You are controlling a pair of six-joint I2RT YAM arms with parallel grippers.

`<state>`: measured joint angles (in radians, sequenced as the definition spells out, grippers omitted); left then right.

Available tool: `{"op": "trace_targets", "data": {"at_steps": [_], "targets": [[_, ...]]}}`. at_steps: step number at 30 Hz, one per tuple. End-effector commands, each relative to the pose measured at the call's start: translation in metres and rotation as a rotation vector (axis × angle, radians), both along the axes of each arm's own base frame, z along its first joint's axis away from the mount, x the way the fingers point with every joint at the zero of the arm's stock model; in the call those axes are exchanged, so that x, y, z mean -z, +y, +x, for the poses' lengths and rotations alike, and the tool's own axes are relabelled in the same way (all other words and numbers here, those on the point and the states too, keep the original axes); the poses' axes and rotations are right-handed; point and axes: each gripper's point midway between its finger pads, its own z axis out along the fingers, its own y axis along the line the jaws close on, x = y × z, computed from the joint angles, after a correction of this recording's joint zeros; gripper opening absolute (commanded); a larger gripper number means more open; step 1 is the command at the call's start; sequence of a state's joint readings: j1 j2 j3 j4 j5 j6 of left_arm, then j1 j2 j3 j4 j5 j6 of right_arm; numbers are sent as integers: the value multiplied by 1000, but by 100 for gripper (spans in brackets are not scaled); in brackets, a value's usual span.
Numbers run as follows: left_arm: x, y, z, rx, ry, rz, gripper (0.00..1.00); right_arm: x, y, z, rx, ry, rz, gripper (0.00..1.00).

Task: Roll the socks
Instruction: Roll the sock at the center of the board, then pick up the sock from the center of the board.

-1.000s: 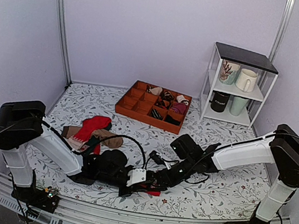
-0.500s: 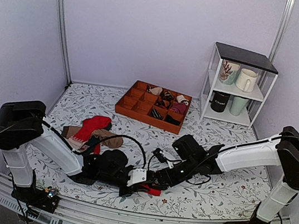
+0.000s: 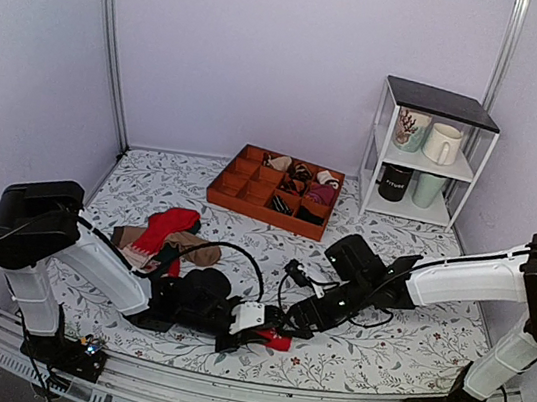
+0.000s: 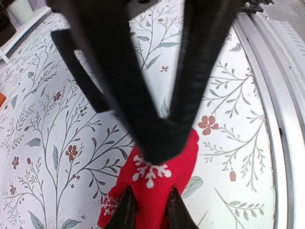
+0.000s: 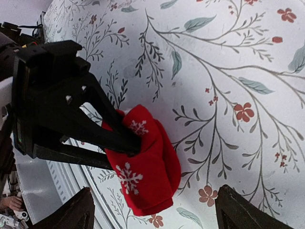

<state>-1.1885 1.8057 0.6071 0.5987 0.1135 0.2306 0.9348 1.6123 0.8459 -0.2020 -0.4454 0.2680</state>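
We are noting socks (image 5: 150,167) rolled into red bundle, lying on table (image 3: 398,352) near front edge. Left gripper (image 4: 149,210) is pinching bundle between closed fingers. Right gripper (image 5: 154,188) is standing wide open just beside bundle; we are finding contact impossible to judge. White snowflake marks (image 5: 127,177) are showing on outer fold.

robot lab: walled test table (image 3: 398,347)

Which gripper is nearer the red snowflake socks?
Left. The left gripper has its fingers pinched on the socks. The right gripper hangs open close beside them, not touching.
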Motion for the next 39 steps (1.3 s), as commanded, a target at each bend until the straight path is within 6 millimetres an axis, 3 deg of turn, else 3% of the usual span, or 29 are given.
{"op": "trace_targets", "data": {"at_steps": [1,9,16,22,26,35,36,38,39], "targets": [[77,54,-20,-23,115,306,15,23,1,-19,-43,89,12,89],[78,54,-20,-22,116,308,15,40,7,-13,-3,69,13,88],[79,55,-20,-22,118,314,15,49,17,-35,-62,127,20,79],[80,55,-21,-22,121,317,15,56,18,-49,-82,195,23,58],[81,54,-20,-22,122,317,15,62,14,-48,-66,189,1,48],[81,54,-17,-40,119,322,15,72,17,-43,-55,193,-22,10],[80,53,-15,-50,113,321,18,73,16,-41,-48,184,-27,2],[75,53,-9,-77,93,305,34,71,14,-37,-27,164,-29,0],[69,53,-7,-86,78,288,54,70,13,-33,-14,154,-28,0]]}}
